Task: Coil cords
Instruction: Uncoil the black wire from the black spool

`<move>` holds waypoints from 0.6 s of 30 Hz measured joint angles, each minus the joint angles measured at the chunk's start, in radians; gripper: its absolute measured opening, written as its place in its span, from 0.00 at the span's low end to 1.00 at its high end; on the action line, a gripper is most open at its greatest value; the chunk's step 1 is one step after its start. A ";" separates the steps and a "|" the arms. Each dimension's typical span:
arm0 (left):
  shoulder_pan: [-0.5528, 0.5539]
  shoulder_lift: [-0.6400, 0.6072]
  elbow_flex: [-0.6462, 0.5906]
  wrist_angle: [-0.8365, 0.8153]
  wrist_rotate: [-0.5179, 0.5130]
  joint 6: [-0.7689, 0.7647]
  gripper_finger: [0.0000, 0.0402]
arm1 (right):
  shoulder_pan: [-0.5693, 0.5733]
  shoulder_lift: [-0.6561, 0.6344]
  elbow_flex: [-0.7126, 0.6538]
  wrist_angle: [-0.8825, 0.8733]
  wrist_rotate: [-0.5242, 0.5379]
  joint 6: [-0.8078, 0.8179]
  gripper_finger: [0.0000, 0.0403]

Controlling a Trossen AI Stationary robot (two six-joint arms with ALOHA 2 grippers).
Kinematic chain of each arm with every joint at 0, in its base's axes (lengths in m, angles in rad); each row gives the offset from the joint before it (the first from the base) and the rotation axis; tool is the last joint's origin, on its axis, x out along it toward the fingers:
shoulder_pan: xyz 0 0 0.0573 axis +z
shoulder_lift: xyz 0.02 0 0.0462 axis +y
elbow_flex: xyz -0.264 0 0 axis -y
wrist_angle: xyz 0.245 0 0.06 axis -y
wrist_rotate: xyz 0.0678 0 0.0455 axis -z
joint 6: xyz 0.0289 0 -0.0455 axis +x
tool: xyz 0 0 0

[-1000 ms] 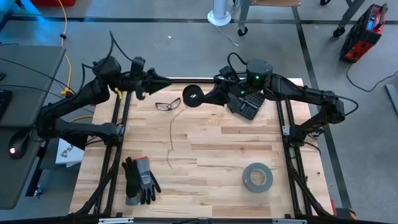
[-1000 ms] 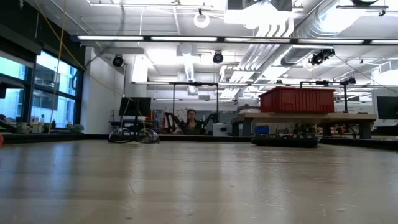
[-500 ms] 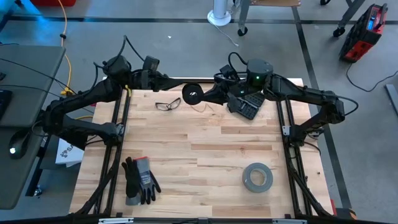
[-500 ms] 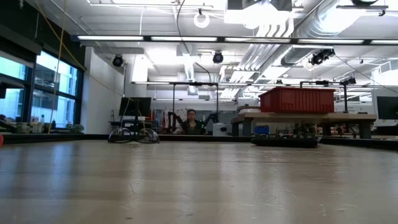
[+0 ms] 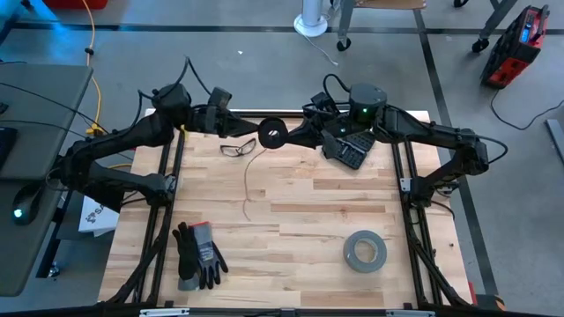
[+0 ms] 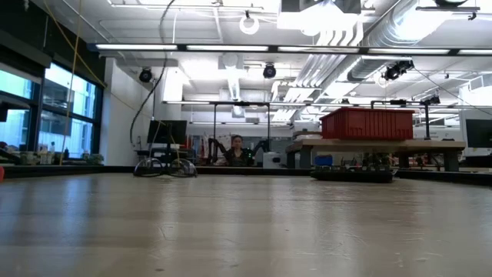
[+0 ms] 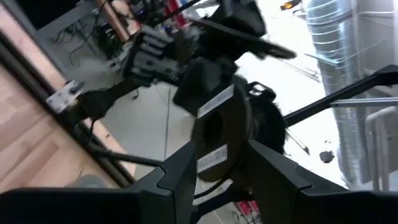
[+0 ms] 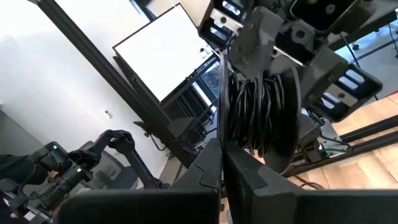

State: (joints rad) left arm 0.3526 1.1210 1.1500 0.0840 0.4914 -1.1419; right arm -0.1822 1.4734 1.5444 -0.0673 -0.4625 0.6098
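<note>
High over the table's far edge my right gripper [image 5: 293, 136] holds the small round black spool [image 5: 273, 134], with dark cord wound on its core [image 8: 258, 115]. My left gripper [image 5: 256, 129] is at the spool's left side. Its open fingers stand on either side of the spool's rim [image 7: 221, 134], one by each flange. A loose length of the thin cord [image 5: 246, 189] hangs slack from the spool, and its end hangs in the air above the wooden table [image 5: 308, 211]. In the low view the cord shows as a dark curve [image 6: 134, 115]. My right gripper pinches the rim of one thin flange [image 8: 221, 118] between its two shut fingers, coming level from the table's right. The spool is lifted clear of the table, its flat face turned toward the high camera. My left gripper: whether its fingers touch the spool, I cannot tell.
Safety glasses [image 5: 238, 148] lie below the spool. A black keypad-like device [image 5: 348, 150] sits at the far right, a grey tape roll [image 5: 365, 251] at the near right and dark gloves [image 5: 198, 255] at the near left. A person sits in the room behind [image 6: 236, 150].
My left gripper has gone toward the table's right, up to the spool, and has rolled about its own pointing line; the gap between its fingers has not changed. The cord's hanging part has swung about. My right gripper and the spool have kept still.
</note>
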 joint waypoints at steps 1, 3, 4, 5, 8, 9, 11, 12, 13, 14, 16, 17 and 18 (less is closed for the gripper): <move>-0.003 0.003 0.000 -0.001 -0.004 0.000 0.33 | 0.000 0.000 0.000 -0.003 0.000 0.000 0.00; -0.003 0.004 0.000 0.012 -0.004 0.000 0.33 | 0.000 0.000 0.000 -0.008 0.000 0.001 0.00; -0.002 0.004 0.000 0.013 -0.004 0.001 0.33 | 0.000 0.000 0.000 -0.013 0.000 0.002 0.00; -0.002 0.004 0.000 0.013 -0.005 0.002 0.33 | 0.000 0.000 0.000 -0.014 0.000 0.002 0.00; -0.002 0.004 0.000 -0.004 -0.008 0.018 0.33 | 0.000 0.000 0.000 -0.018 0.000 0.003 0.00; -0.002 0.004 0.000 -0.013 -0.011 0.021 0.33 | 0.000 0.000 0.000 -0.019 0.000 0.003 0.00; 0.002 0.004 0.000 -0.019 -0.013 0.027 0.33 | 0.000 0.000 0.000 -0.019 0.000 0.003 0.00; 0.003 0.004 0.000 -0.019 -0.013 0.027 0.33 | 0.000 0.000 0.000 -0.020 0.001 0.003 0.00; 0.003 0.004 0.000 -0.019 -0.014 0.027 0.33 | 0.000 0.000 0.000 -0.019 0.001 0.003 0.00; 0.003 0.005 0.000 -0.019 -0.014 0.029 0.33 | 0.000 0.000 0.000 -0.019 0.001 0.003 0.00; 0.003 0.008 0.000 -0.020 -0.014 0.036 0.33 | 0.000 0.000 0.000 -0.019 0.001 0.002 0.00; 0.003 0.010 0.000 -0.024 -0.014 0.038 0.33 | 0.000 0.000 0.000 -0.019 0.001 -0.001 0.00; 0.003 0.014 0.000 -0.029 -0.014 0.045 0.33 | 0.000 0.000 0.000 -0.020 0.001 -0.004 0.00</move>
State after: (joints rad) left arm 0.3553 1.1348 1.1500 0.0554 0.4774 -1.0969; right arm -0.1818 1.4734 1.5440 -0.0868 -0.4618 0.6058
